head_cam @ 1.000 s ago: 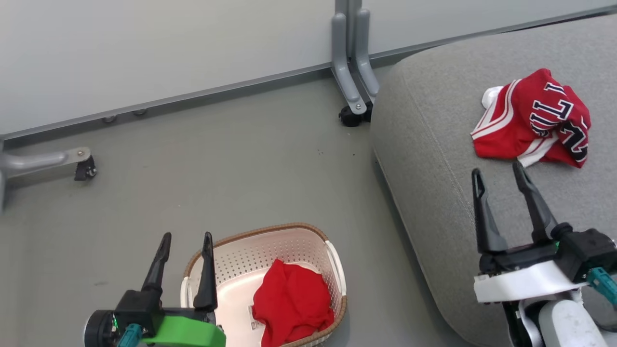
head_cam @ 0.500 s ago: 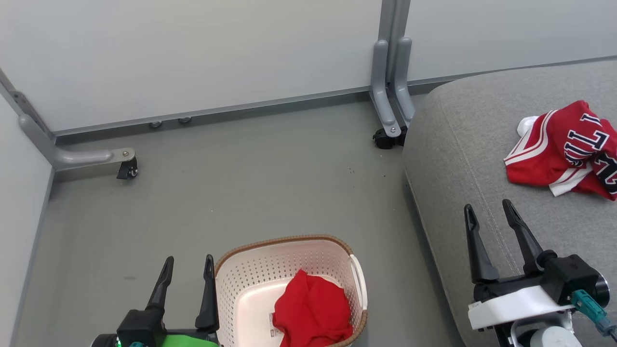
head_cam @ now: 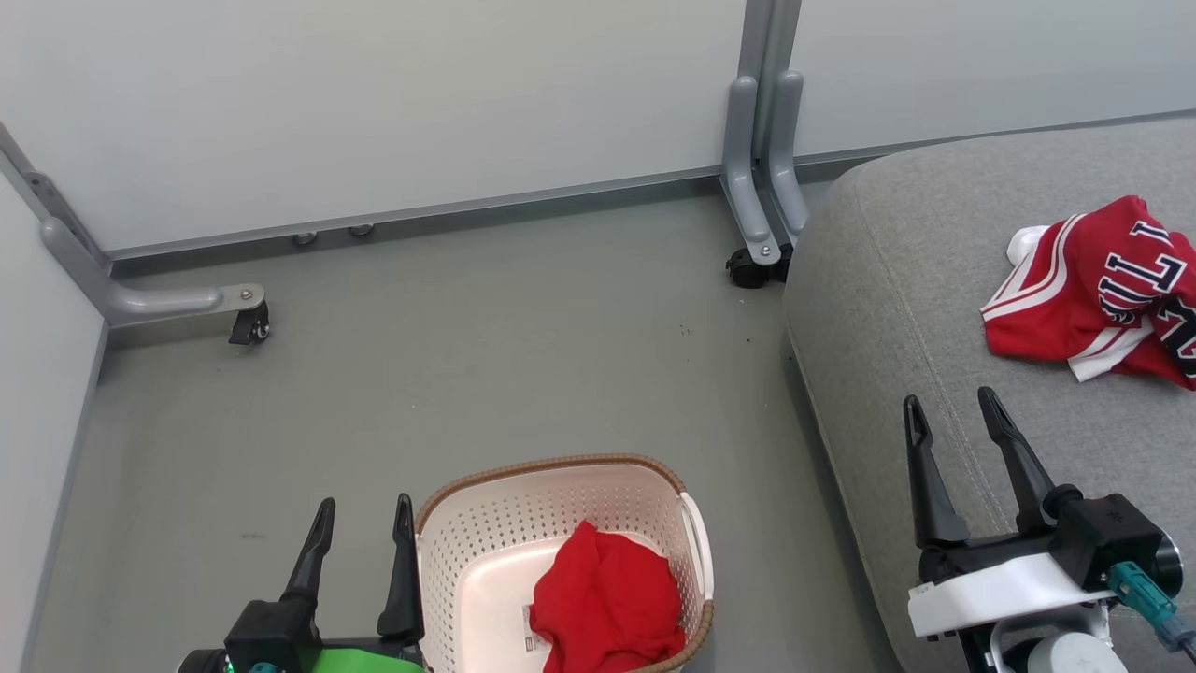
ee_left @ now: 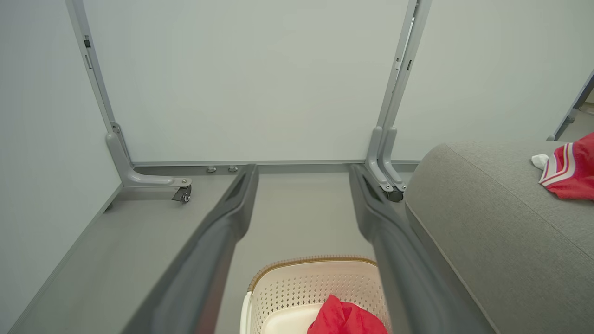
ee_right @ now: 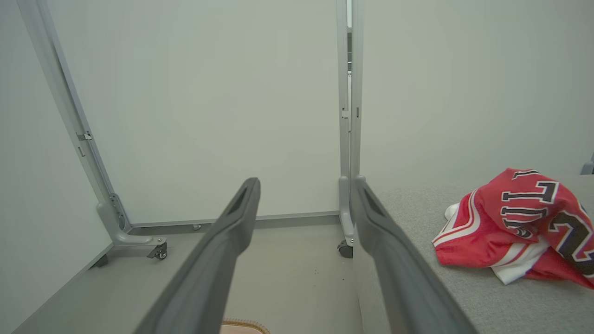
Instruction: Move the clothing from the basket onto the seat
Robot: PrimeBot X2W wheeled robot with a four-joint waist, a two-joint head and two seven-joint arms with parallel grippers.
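Left gripper (head_cam: 364, 505): fingers spread wide, nothing between them. It sits at the lower left of the head view, just beside the left wall of the basket (head_cam: 561, 465); contact between its right finger and the brown rim cannot be judged.

Right gripper (head_cam: 948, 399): fingers also wide apart and empty, over the near part of the seat (head_cam: 897, 280), pointing toward the jersey (head_cam: 1074, 290) but apart from it.

Basket stands on the grey floor (head_cam: 467, 374), near the seat's side, with a strip of floor between them. The plain red shirt (head_cam: 607, 598) lies crumpled inside, against the right wall. A label sticker (head_cam: 534, 634) shows on the bare bottom, just left of the shirt.

Jersey lies bunched on the seat, white stripe trim and black lettering facing up, partly cut by the right edge of the head view.

Behind: pale partition panels (head_cam: 374, 93) on grey castered feet (head_cam: 248, 322).
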